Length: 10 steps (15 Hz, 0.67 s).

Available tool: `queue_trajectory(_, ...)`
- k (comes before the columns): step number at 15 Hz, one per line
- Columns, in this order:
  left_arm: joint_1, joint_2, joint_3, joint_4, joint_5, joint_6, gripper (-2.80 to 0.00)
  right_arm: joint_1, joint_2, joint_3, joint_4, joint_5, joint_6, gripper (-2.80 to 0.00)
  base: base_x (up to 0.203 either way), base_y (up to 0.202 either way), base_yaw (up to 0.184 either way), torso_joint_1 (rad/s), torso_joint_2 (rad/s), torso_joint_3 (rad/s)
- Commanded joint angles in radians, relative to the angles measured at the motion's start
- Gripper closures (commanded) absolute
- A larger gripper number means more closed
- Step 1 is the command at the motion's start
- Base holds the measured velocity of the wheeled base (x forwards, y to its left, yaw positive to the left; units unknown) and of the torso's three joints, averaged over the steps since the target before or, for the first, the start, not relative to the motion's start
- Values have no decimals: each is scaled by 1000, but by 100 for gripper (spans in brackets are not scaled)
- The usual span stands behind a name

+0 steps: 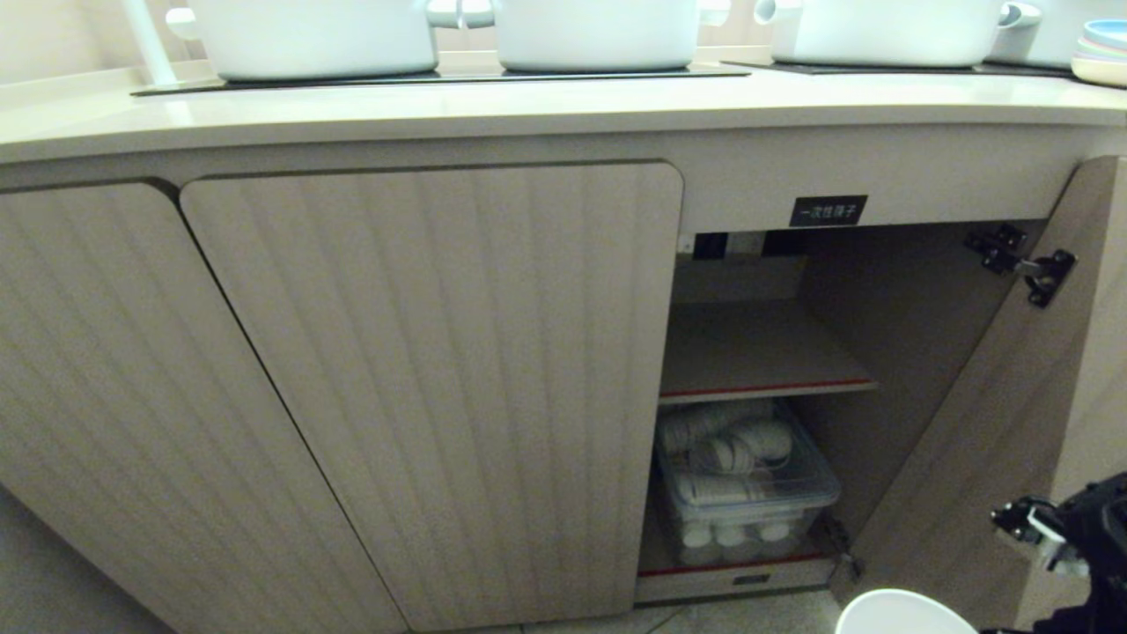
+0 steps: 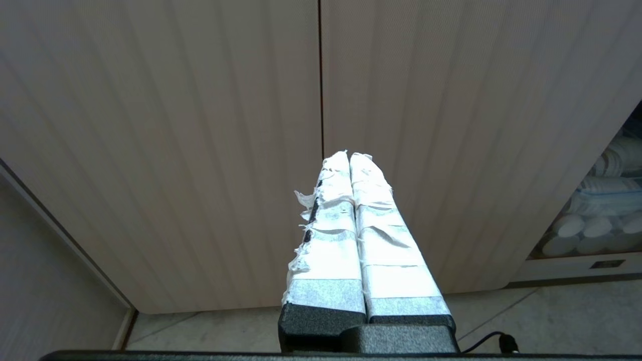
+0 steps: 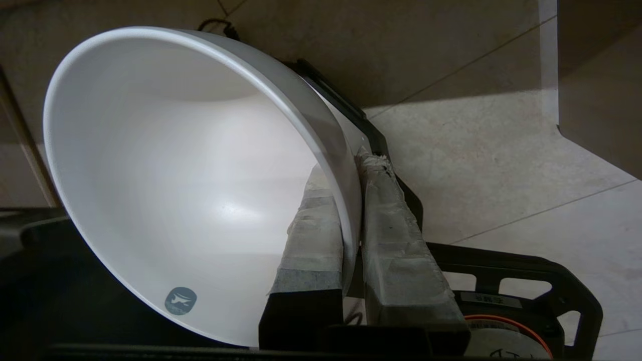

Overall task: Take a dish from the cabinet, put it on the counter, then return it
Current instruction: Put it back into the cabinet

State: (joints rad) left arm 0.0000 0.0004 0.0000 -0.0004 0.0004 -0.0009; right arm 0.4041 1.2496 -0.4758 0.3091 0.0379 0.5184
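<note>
Right pincer (image 3: 346, 220) clamped across the dish (image 3: 190, 170) rim, low beside the open cabinet (image 1: 757, 352); rim grip keeps the bowl clear for shelving.

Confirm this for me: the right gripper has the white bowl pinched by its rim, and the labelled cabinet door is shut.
One thing is wrong: the cabinet door is not shut. The head view shows it swung open, with the shelf and a clear bin of white dishes exposed. The rest holds: in the right wrist view the right gripper pinches the white bowl by its rim.
</note>
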Motion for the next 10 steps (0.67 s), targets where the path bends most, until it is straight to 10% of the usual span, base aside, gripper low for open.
queue_trajectory(1, 0, 0, 0, -1, 0, -1, 0, -16, 35, -41, 7, 0, 16, 0, 0, 0, 0, 0, 0, 0)
queue_trajectory(10, 0, 0, 0, -1, 0, -1, 0, -49, 199, -237, 63, -88, 119, 0, 0, 0, 0, 0, 0, 0)
